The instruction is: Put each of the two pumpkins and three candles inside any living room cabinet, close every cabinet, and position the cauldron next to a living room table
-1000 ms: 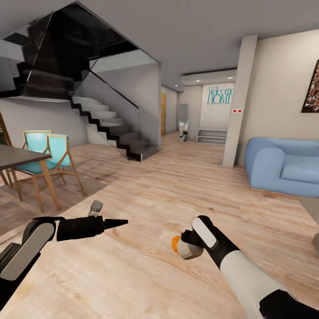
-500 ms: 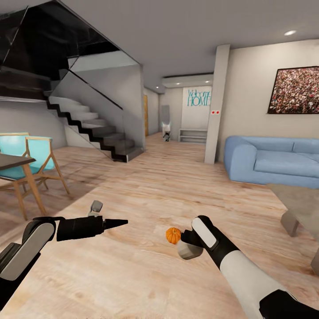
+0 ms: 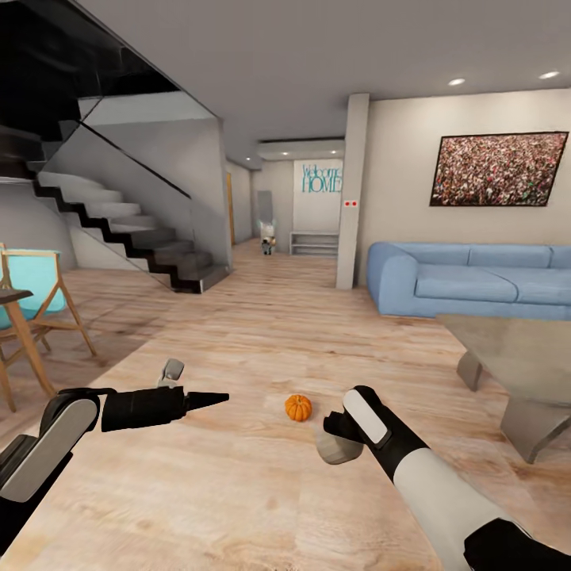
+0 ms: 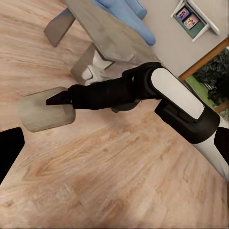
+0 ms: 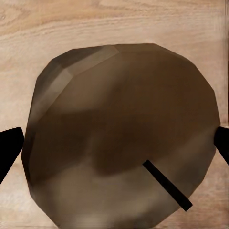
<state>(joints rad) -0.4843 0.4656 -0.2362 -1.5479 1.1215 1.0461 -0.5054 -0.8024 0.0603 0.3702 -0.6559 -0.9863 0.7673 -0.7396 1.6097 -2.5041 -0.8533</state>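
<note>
My right gripper (image 3: pixel 331 434) is shut on a grey-beige candle (image 3: pixel 339 450), held low over the wood floor. In the right wrist view the candle (image 5: pixel 119 119) sits between the two black fingertips (image 5: pixel 9 148). The left wrist view shows that candle (image 4: pixel 45 114) at the tip of my right arm. One orange pumpkin (image 3: pixel 298 407) sits on the floor just left of and beyond the held candle. My left gripper (image 3: pixel 222 396) hovers at the left, open and holding nothing. The grey-green table (image 3: pixel 515 345) stands at the right. The cabinet is out of view, and the cauldron shows in part behind my right arm in the left wrist view.
A blue sofa (image 3: pixel 468 281) lines the far right wall behind the table (image 4: pixel 102 33). A black-and-white staircase (image 3: pixel 127 230) rises at the left, with a teal chair (image 3: pixel 36 289) and a dark table edge beside it. A column (image 3: pixel 349 190) stands mid-room; a hallway runs behind.
The whole view has swung to the right, bringing the table and wall picture into view. The pumpkin now shows apart from the held candle. Both arms keep their pose.
</note>
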